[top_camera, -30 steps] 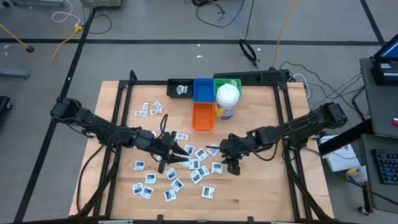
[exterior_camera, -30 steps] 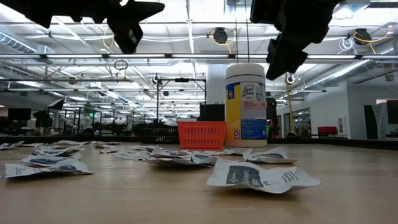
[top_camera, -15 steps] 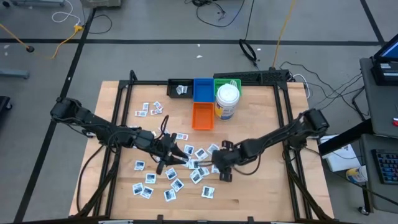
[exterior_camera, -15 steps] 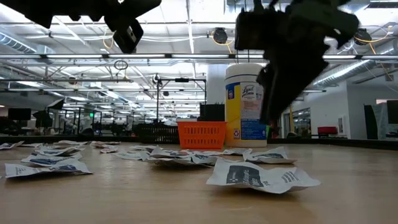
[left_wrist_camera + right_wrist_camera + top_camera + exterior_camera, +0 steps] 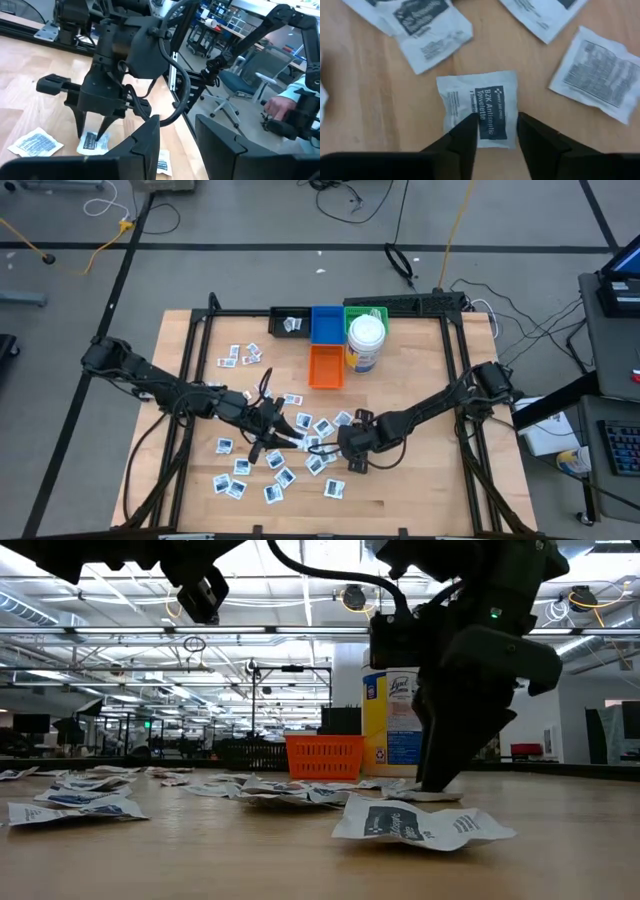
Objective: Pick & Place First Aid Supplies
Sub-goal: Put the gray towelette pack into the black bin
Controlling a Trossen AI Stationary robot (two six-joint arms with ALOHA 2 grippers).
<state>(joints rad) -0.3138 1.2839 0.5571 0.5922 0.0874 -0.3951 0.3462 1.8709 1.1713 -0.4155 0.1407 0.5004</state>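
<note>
two-arm packet-sorting setup, seen from above, from surface height and from both wrists. the right gripper (image 5: 352, 463) is lowered onto the wooden surface (image 5: 420, 490) near the right edge of the scatter of first aid packets (image 5: 262, 470); in its wrist view its two dark fingers (image 5: 465, 137) stand partly apart, straddling the near edge of one white antiseptic packet (image 5: 481, 107) that lies flat on the wood, with fingertips at the packet's edge and the packet not lifted. whether the fingers press on it cannot be told. in the low view the same gripper (image 5: 440, 775) reaches down to the surface just behind the nearest crumpled packet (image 5: 415, 822). the left gripper (image 5: 262, 442) hangs above the packets just left of the right one; its fingers (image 5: 145, 145) are partly apart with nothing visible between them. most packets lie loose across the middle and front-left of the surface, a few more nearer the back left (image 5: 240, 356). at the back stand a dark bin (image 5: 290, 324), a blue bin (image 5: 325, 323), a green bin (image 5: 365, 313), an orange basket (image 5: 325, 366) and a white wipes canister (image 5: 365, 343).
</note>
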